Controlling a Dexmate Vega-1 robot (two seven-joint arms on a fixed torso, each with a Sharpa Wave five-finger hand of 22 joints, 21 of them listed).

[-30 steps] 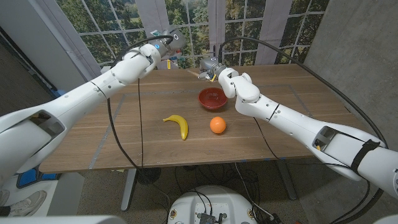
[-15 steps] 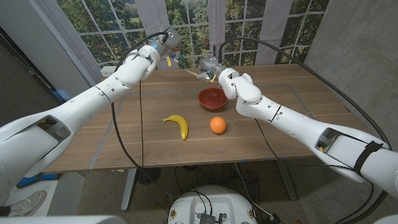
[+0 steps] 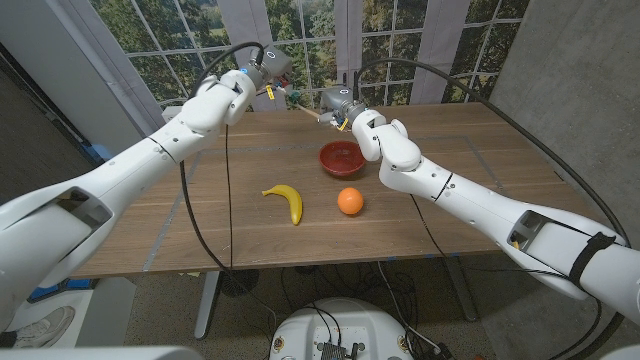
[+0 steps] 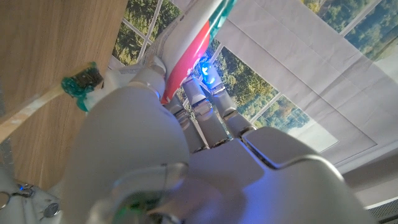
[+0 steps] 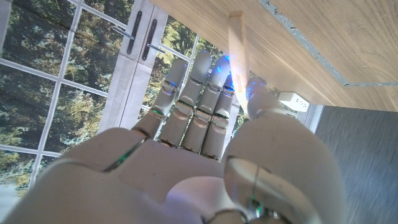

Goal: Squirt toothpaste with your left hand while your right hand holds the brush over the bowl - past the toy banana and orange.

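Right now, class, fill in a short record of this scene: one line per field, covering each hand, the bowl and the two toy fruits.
Left hand: raised over the table's far side, grips the toothpaste tube
Right hand: holds the wooden brush, bristle end toward the tube
Brush head: green bristles close by the left hand
Bowl: red, on the table, below the right hand
Banana: nearer the robot, left of the orange
Orange: in front of the bowl
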